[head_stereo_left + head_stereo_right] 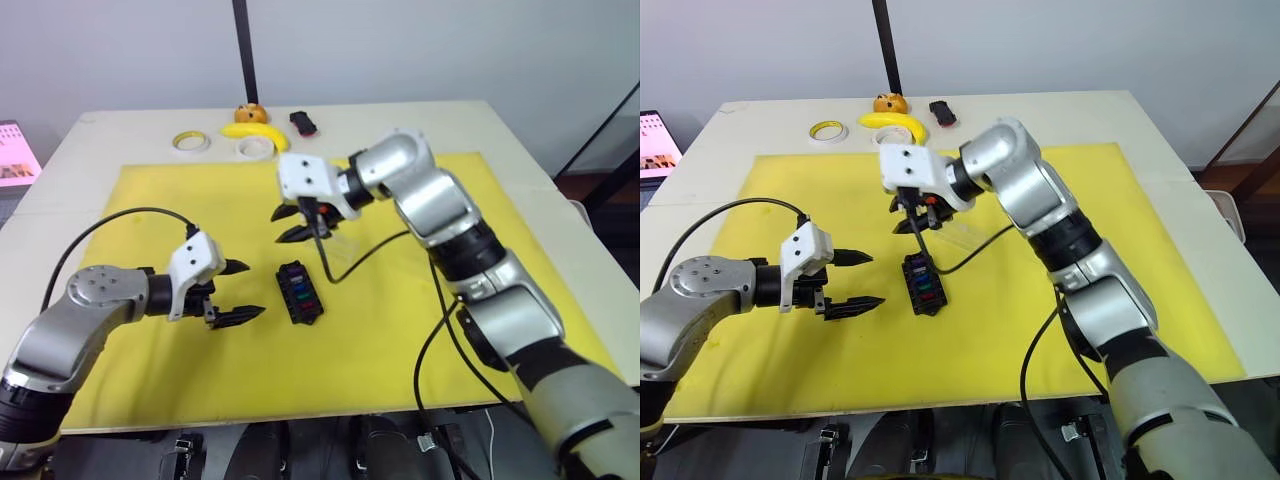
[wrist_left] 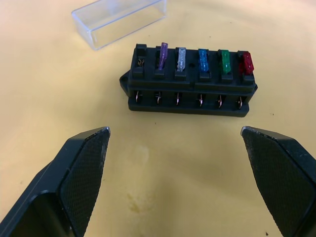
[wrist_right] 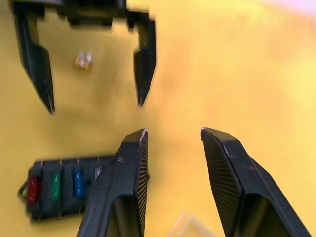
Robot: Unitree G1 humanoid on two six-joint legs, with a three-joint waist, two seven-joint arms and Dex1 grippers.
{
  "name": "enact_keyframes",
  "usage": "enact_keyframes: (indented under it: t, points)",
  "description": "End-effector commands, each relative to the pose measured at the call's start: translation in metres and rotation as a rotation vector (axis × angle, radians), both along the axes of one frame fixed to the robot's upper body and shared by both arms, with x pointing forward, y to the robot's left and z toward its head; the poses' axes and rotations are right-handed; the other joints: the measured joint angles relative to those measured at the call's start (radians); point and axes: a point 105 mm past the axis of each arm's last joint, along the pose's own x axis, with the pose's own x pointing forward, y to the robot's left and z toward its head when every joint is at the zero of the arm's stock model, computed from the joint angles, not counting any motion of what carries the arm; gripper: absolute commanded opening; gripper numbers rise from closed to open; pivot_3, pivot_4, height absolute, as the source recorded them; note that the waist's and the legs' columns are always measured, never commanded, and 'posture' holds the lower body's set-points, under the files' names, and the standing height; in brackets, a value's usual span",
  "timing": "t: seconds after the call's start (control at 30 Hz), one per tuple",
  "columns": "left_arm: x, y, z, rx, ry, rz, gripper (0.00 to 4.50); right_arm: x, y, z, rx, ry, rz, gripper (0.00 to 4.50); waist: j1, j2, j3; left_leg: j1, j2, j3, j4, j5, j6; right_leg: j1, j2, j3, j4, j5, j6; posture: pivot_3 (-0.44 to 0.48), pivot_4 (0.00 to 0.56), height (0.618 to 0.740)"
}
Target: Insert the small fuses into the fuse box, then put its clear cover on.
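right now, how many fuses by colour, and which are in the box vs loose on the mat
purple fuse: 1, in the fuse box
grey fuse: 1, in the box
blue fuse: 1, in the box
green fuse: 1, in the box
red fuse: 1, in the box
yellow fuse: 1, loose on the yellow mat
Total: 6 (5 in the box, 1 loose)
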Motion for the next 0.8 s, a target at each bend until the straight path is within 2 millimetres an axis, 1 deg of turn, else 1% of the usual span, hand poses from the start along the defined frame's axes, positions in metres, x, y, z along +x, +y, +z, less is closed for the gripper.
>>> enact_keyframes:
  t: [0.03,0.1,0.17,0.23,0.27,0.33,0.63,0.8]
  points:
    - [0.000,0.002,0.010,0.011,-0.042,-0.013,4.50,-0.002,-0.007,0.008,0.092,0.104,-0.043,1.82,-0.001,0.000,0.000,0.000,0.000,0.000,0.000,0.000,0.000,0.000,0.000,0.000,0.000,0.000,0.000,0.000,0.150,0.740]
    - [0.000,0.002,0.010,0.012,-0.041,-0.014,4.50,-0.002,-0.009,0.005,0.108,0.105,-0.053,1.82,-0.003,0.000,0.000,0.000,0.000,0.000,0.000,0.000,0.000,-0.001,0.000,0.000,0.001,0.000,0.000,0.000,0.150,0.740]
    - [-0.001,0.002,0.010,0.013,-0.040,-0.015,4.50,-0.007,-0.012,-0.002,0.147,0.085,-0.027,1.82,-0.002,0.000,0.000,0.000,0.000,0.000,0.000,0.000,0.000,-0.001,0.000,0.000,0.001,0.000,0.000,0.000,0.150,0.740]
    - [-0.001,0.002,0.010,0.017,-0.038,-0.017,4.50,-0.010,-0.012,-0.008,0.192,0.080,-0.018,1.28,-0.001,0.000,0.000,0.000,0.000,0.000,0.000,0.000,0.000,-0.001,0.000,0.000,0.000,0.000,0.000,0.000,0.150,0.740]
    - [-0.001,0.002,0.010,0.018,-0.037,-0.019,4.50,-0.011,-0.012,-0.010,0.202,0.076,-0.017,0.94,-0.002,0.000,0.000,0.000,0.000,0.000,-0.001,0.000,0.000,-0.001,0.000,0.000,0.000,0.000,0.000,0.000,0.150,0.740]
    - [-0.001,0.002,0.010,0.019,-0.036,-0.021,4.50,-0.010,-0.012,-0.012,0.221,0.068,-0.020,0.07,-0.002,0.000,0.000,0.000,0.000,0.000,0.000,0.000,0.000,-0.001,0.000,0.000,0.000,0.000,0.000,0.000,0.150,0.740]
    - [-0.001,0.001,0.010,0.025,-0.036,-0.022,4.50,-0.006,-0.009,-0.022,0.240,0.089,-0.036,0.07,-0.001,0.000,0.000,0.000,0.000,0.000,0.000,0.000,0.000,-0.001,0.000,0.000,0.000,0.000,0.000,0.000,0.150,0.740]
    - [-0.001,0.000,0.011,0.023,-0.040,-0.018,4.50,-0.005,-0.009,-0.038,0.222,0.126,-0.028,0.07,-0.001,0.000,0.000,0.000,0.000,0.000,0.000,0.000,0.000,0.000,0.000,0.000,0.000,0.000,0.000,0.000,0.150,0.740]
